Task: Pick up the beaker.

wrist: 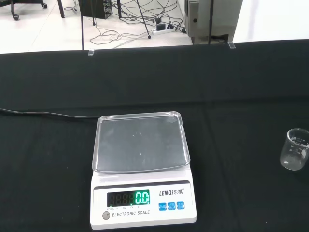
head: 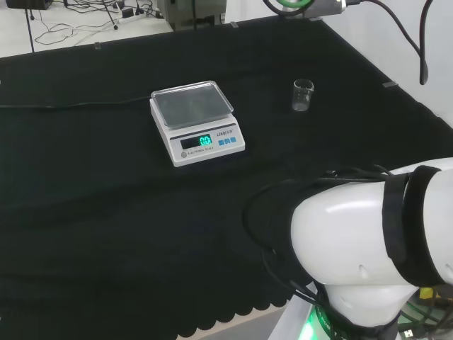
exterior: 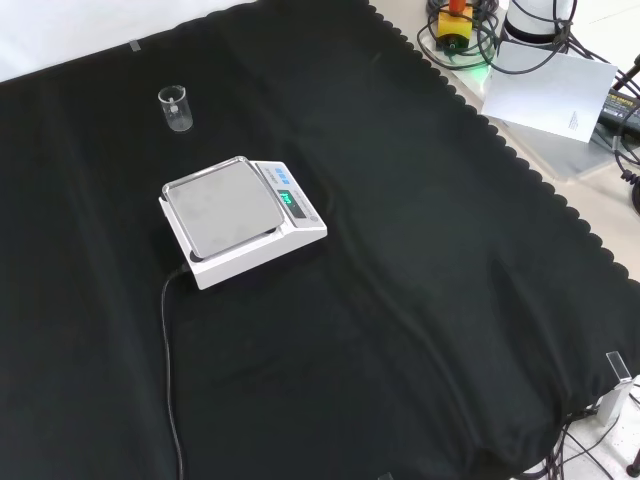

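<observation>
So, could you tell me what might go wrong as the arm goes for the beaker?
The beaker is small, clear glass standing upright and alone on the black cloth, so it may tip or slide if nudged. The scale stands beside it, apart; a wide approach could knock its tray.

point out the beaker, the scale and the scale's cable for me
beaker (head: 303, 95), head view, on its clear glass wall
scale (exterior: 222, 205), front view, on the middle of its weighing pan
cable (exterior: 166, 350), front view, on the stretch running over the cloth toward the near edge
</observation>
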